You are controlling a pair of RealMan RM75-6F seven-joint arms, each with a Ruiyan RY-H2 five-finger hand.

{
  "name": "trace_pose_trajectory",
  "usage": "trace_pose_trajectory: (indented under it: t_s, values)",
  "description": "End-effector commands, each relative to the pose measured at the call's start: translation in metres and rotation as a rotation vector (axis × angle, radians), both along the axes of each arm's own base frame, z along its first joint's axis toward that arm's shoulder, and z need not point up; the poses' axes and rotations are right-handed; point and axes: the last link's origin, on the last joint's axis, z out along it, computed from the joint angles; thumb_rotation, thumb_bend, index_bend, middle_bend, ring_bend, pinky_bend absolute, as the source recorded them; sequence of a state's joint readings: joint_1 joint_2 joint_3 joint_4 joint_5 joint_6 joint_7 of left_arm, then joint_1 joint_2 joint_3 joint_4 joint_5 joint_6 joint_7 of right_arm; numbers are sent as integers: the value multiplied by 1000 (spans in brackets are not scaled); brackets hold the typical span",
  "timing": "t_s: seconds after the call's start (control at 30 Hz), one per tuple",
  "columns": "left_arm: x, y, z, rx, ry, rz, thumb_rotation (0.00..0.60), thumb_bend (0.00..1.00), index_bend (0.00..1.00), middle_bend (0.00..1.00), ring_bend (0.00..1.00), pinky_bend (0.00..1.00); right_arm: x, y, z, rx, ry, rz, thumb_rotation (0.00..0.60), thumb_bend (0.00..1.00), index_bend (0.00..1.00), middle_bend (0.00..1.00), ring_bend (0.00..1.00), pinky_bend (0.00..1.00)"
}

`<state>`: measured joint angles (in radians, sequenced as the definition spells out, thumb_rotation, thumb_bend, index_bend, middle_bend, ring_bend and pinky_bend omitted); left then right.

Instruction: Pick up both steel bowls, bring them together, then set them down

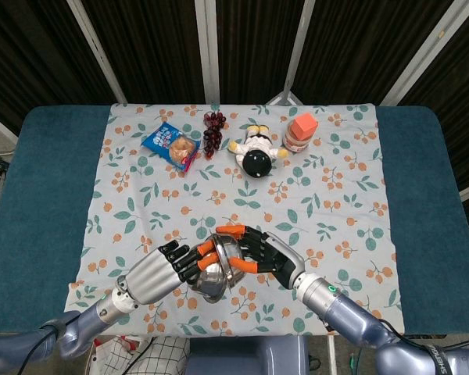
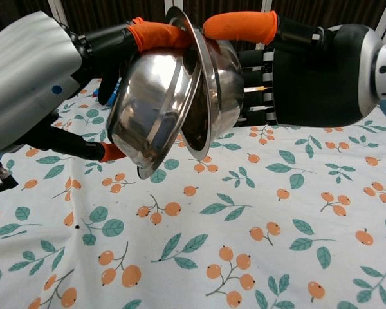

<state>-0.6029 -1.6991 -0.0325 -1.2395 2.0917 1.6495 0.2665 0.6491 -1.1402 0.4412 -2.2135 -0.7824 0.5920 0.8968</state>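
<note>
Holding both bowls aloft at lower centre of the head view: left hand (image 2: 45, 84) gripped the left bowl (image 2: 151, 109), right hand (image 2: 309, 74) the right bowl (image 2: 209, 90), fingers (image 2: 238, 26) hooked over each rim. Rims touched and overlapped, both tilted. I judged the set-down needs levelling first, lowering evenly onto the surface (image 2: 257, 219).

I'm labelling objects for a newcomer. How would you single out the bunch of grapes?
Look along the far edge of the floral tablecloth, where a row of small items sits. The dark grapes lie between the blue snack packet and the doll, the only dark red cluster.
</note>
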Motion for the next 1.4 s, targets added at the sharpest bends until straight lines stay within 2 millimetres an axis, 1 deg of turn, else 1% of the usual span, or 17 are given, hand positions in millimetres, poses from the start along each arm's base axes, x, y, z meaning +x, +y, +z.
trace_pose_trajectory:
  t_s: [0.03,0.2,0.33,0.4,0.5,0.6,0.67,0.77,0.8,0.9,1.0,1.1,1.17,1.23,1.3,1.37,1.4]
  values:
    - [-1,-1,2,4,2,-1,600,636,556,696,631,789,-3,-4,4,-15,0,-14,600,363,840,776,846,1000]
    - [-13,-5,12,2,10,4,600,636,560,698,632,789,-17,-21,11,-71,22,-55,600,363,834,776,846,1000]
    - [-26,-9,24,2,1,31,600,636,560,697,632,789,-34,-41,15,-167,99,-47,600,363,829,776,846,1000]
    - [-31,-10,28,-8,-6,50,600,636,560,697,632,789,-40,-48,13,-207,142,-24,600,364,829,776,846,1000]
    - [-40,-11,32,-39,2,92,600,635,558,696,632,789,-49,-55,6,-262,267,100,600,363,829,776,844,1000]
    - [-51,-12,34,-104,45,168,600,633,558,696,632,791,-60,-59,-2,-377,429,261,600,364,826,776,841,1000]
    - [-56,-12,36,-142,98,233,600,632,559,696,632,792,-68,-63,-7,-502,548,366,600,364,822,776,838,1000]
    - [-56,-11,41,-157,137,301,600,632,558,695,632,792,-80,-66,-17,-688,751,522,600,364,820,776,828,1000]
    - [-57,-10,42,-159,150,320,600,631,558,695,632,793,-83,-66,-21,-723,799,560,600,364,817,776,825,1000]
    - [-59,-4,40,-182,197,385,600,627,559,693,632,796,-91,-64,-33,-763,886,647,600,364,812,773,820,1000]
    - [-62,3,31,-204,262,446,600,626,556,686,631,797,-98,-62,-42,-809,956,745,600,363,802,767,813,1000]
    - [-62,10,18,-211,325,477,600,622,545,679,629,792,-103,-57,-53,-860,1002,828,600,363,772,717,776,996]
    - [-60,15,10,-215,347,487,600,580,488,661,614,769,-107,-56,-59,-879,1038,870,600,364,724,648,725,971]
    - [-57,20,-2,-209,381,485,600,515,421,635,591,737,-111,-53,-68,-882,1067,908,600,363,649,551,651,912]
    - [-54,22,-8,-194,401,482,600,468,366,596,562,696,-112,-52,-71,-869,1062,910,600,363,579,471,584,862]
    - [-51,23,-15,-188,419,485,600,443,315,555,530,645,-113,-50,-74,-853,1062,918,600,363,481,394,518,821]
    - [-49,24,-18,-189,426,486,600,435,278,534,518,619,-113,-50,-75,-840,1061,917,600,363,403,346,479,801]
